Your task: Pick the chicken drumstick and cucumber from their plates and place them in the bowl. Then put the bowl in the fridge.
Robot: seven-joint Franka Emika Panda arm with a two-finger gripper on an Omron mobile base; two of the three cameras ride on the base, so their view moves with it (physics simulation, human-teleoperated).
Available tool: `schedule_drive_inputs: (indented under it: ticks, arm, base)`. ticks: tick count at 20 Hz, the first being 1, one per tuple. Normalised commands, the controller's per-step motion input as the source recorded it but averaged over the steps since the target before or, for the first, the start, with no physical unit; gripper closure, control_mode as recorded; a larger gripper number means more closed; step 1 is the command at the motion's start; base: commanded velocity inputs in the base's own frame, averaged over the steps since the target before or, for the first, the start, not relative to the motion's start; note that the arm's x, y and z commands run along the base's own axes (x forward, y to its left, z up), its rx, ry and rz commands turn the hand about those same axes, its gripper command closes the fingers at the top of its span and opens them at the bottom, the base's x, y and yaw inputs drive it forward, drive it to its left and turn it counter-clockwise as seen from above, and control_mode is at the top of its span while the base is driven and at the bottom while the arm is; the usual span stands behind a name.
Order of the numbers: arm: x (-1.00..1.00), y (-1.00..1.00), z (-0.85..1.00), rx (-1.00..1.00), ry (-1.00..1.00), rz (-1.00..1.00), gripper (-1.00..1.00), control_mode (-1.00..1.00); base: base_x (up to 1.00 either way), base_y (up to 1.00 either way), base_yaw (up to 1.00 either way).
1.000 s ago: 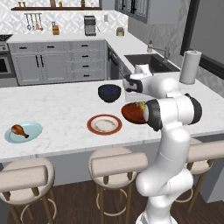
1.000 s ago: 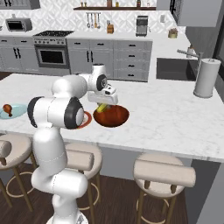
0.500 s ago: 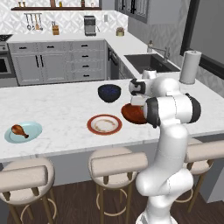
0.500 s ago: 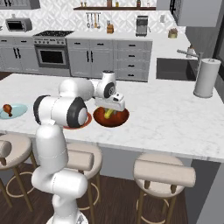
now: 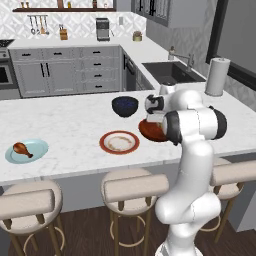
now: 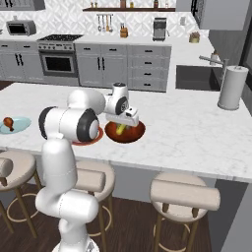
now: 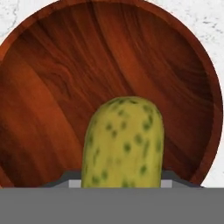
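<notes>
One cucumber (image 7: 123, 142), clamped in the gripper (image 6: 124, 127) above the bowl (image 7: 57, 87), may bounce out if released high.

1. The bowl (image 7: 52, 87) looks like polished wood: reddish-brown, with dark flowing grain and a smooth sheen.
2. The cucumber (image 7: 123, 142) has a matt yellow-green skin speckled with darker green spots, slightly bumpy.
3. The counter (image 5: 75, 125) is white stone-like, smooth, with faint grey veining.
4. The red-rimmed plate (image 5: 119, 142) and the pale blue plate (image 5: 27, 151) look like smooth glazed ceramic.
5. The chicken drumstick (image 5: 21, 149) has a browned, slightly shiny skin.
6. The dark blue bowl (image 5: 125, 106) is glossy.
7. The stool seats (image 6: 184, 194) look padded, in matt beige cloth.
8. The floor (image 6: 133, 224) is dark wood planks.
9. The paper towel roll (image 6: 231, 87) is matt white.
</notes>
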Motion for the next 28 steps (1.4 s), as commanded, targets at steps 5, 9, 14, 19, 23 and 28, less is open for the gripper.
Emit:
schedule_drive_inputs:
  ticks: [5,9,14,19,23,28]
  arm:
    - [0.27,0.00,0.00,0.00,0.00,0.00,-1.00,-1.00]
    - [0.11,0.00,0.00,0.00,0.00,0.00,-1.00,-1.00]
    - [-0.08,0.00,0.08,-0.01,0.00,0.00,-1.00,-1.00]
    - [-0.55,0.15,0.21,-0.03,0.01,0.01,-1.00,-1.00]
    - [-1.00,0.19,0.47,0.00,-0.03,0.06,-1.00,-1.00]
    - [-1.00,0.14,0.65,0.00,0.00,0.08,-1.00,-1.00]
  base:
    - [0.00,0.00,0.00]
    - [0.00,0.00,0.00]
    - [0.00,0.00,0.00]
    - [0.00,0.00,0.00]
    - [0.00,0.00,0.00]
    - [0.00,0.00,0.00]
